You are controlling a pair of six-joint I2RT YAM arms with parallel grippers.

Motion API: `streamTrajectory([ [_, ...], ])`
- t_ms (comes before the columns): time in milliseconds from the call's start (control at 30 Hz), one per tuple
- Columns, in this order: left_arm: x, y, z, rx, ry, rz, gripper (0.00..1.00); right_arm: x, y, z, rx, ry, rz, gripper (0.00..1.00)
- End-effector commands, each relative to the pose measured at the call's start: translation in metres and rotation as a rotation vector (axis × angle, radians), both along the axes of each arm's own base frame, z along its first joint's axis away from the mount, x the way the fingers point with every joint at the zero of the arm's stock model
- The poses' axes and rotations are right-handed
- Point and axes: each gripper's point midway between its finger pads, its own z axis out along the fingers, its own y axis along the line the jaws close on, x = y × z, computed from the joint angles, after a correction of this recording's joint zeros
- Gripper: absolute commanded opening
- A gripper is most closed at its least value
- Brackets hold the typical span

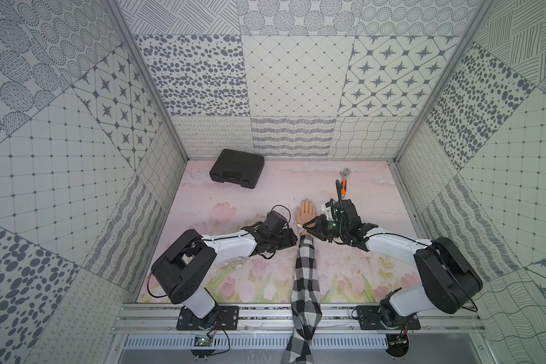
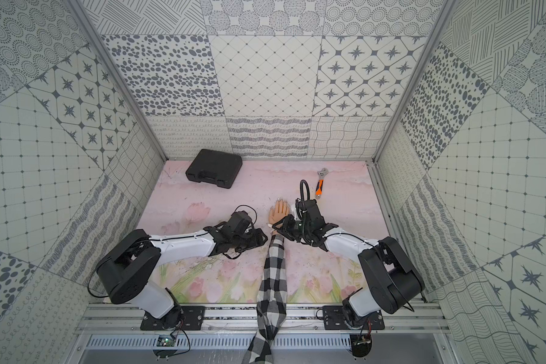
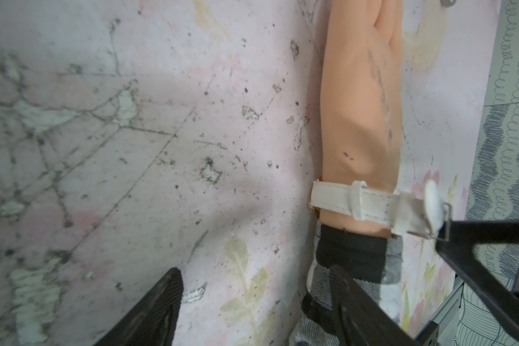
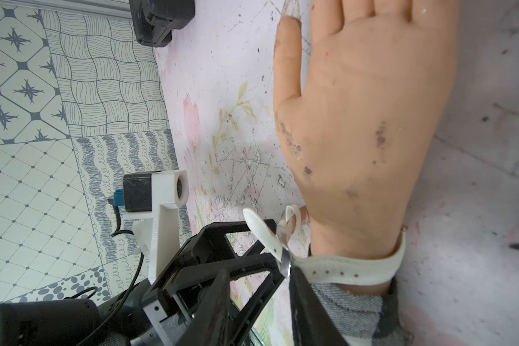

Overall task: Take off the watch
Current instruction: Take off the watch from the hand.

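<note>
At the middle of both top views, watch [image 1: 299, 226]: sits on the wrist of the mannequin hand [image 1: 306, 212], just above the checked sleeve [image 1: 304, 268]; too small here for detail.
Top views, arms: right gripper [image 1: 306, 227] meets the wrist from the right of the frame; left gripper [image 1: 293, 238] sits just beside the sleeve on the left.
Left wrist view, strap [image 3: 354, 199]: its long axis runs left to right in the frame, square to the forearm. The buckle [image 3: 445, 220] end points right, drawn off the wrist; the case is hidden.
Left wrist view, left gripper: jaws wide apart and empty. One finger overlaps the sleeve; whether it touches, I cannot tell.
Right wrist view, right gripper: jaws closing on the strap at the buckle. The tail [image 4: 261, 233] curls toward the upper left.
Step in hand, judged: unbuckling.
Doing it well: pull along the strap's own line so the pin can lift from its hole. Steady the sleeve with the free arm so the hand does not roll.
</note>
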Motion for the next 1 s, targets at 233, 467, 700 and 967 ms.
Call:
streamTrajectory([
  [233, 0.001, 0.000, -0.001, 0.000, -0.001, -0.003, 0.78, 0.008, 0.003, -0.005, -0.037, 0.001, -0.006, 0.25],
  [467, 0.001, 0.000, 0.000, -0.001, -0.004, -0.002, 0.78, 0.006, -0.003, -0.019, -0.098, 0.044, -0.017, 0.08],
  [700, 0.000, 0.007, 0.006, 0.009, -0.023, 0.009, 0.78, 0.012, 0.011, 0.000, -0.062, -0.001, 0.039, 0.00],
  [967, -0.006, 0.027, 0.010, 0.017, -0.031, 0.046, 0.79, 0.020, 0.048, 0.034, -0.053, -0.085, 0.163, 0.00],
])
